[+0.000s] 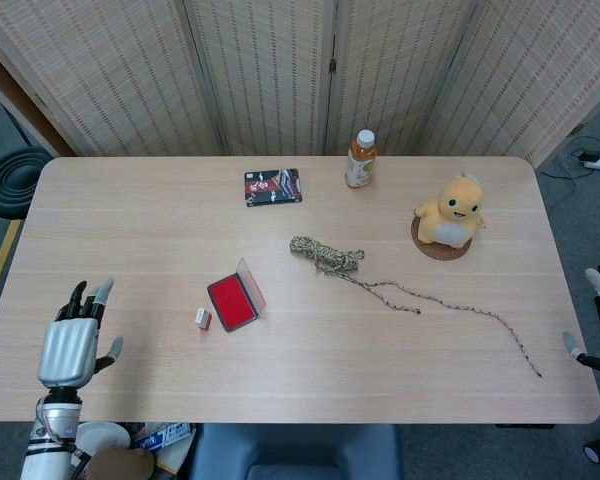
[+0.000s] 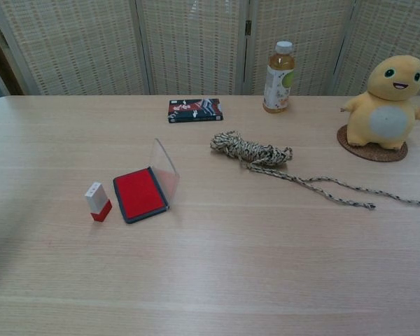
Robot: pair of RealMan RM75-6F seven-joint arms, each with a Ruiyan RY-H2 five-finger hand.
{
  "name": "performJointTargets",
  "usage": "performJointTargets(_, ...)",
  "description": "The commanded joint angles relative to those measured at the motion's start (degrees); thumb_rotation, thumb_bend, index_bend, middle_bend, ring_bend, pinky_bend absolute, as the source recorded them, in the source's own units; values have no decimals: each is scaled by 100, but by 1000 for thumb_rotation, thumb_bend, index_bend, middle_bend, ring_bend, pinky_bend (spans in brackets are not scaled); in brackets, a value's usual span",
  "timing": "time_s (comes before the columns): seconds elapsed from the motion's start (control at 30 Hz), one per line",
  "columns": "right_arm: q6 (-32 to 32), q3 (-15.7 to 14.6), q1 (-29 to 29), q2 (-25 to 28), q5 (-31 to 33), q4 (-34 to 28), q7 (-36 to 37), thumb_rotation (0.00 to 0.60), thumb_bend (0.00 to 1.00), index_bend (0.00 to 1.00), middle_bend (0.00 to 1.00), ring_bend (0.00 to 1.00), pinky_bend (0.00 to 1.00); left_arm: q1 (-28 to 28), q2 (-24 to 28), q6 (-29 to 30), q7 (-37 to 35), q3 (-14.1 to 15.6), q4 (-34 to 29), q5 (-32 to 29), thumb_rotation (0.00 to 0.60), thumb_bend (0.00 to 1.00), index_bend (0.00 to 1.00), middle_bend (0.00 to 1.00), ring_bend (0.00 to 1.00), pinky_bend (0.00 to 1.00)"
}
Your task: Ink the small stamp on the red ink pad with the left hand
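Observation:
The small stamp (image 1: 203, 318) (image 2: 97, 201), white with a red base, stands upright on the table just left of the red ink pad (image 1: 231, 302) (image 2: 139, 194). The pad lies open with its clear lid (image 2: 166, 166) raised on the right side. My left hand (image 1: 71, 342) hovers over the table's front-left corner, fingers spread and holding nothing, well left of the stamp. It is out of the chest view. At the right edge of the head view only a small part of my right hand (image 1: 592, 315) shows, off the table.
A coiled rope (image 1: 325, 256) (image 2: 252, 150) trails right across the table's middle. At the back sit a dark card box (image 1: 272, 187) (image 2: 195, 110) and a drink bottle (image 1: 360, 160) (image 2: 278, 68). A yellow plush toy (image 1: 451, 213) (image 2: 386, 104) sits on a round coaster at the right.

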Motion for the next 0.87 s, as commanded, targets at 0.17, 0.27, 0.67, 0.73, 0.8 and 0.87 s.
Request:
performJointTargets(0.17, 360, 129, -96, -390, 298, -371, -1401, 600, 310, 0, 0, 0, 0, 1112, 598, 117, -2568, 177, 1578, 691, 600, 300, 27, 128, 0, 238)
performJointTargets(0.27, 420, 151, -86, -533, 341, -446, -1813, 600, 310, 0, 0, 0, 0, 1162, 726, 37, -2755, -12, 1722, 730, 600, 300, 27, 127, 0, 214)
performJointTargets(0.67, 499, 171, -152, -559, 323, -526, -1966, 600, 310, 0, 0, 0, 0, 1343, 750, -351, -2356, -338, 1748, 922, 600, 300, 13, 115, 0, 164)
performJointTargets(0.73, 495, 167, -158, -543, 296, -527, -1932, 600, 310, 0, 0, 0, 0, 1362, 746, -442, -2310, -387, 1742, 923, 600, 300, 13, 115, 0, 157)
performJointTargets(0.8, 503, 166, -162, -540, 270, -523, -1926, 600, 310, 0, 0, 0, 0, 1370, 750, -525, -2283, -427, 1742, 929, 600, 300, 13, 115, 0, 140)
performJointTargets(0.87, 509, 172, -164, -546, 260, -515, -1934, 600, 310, 0, 0, 0, 0, 1384, 755, -607, -2278, -478, 1747, 934, 600, 300, 13, 115, 0, 130)
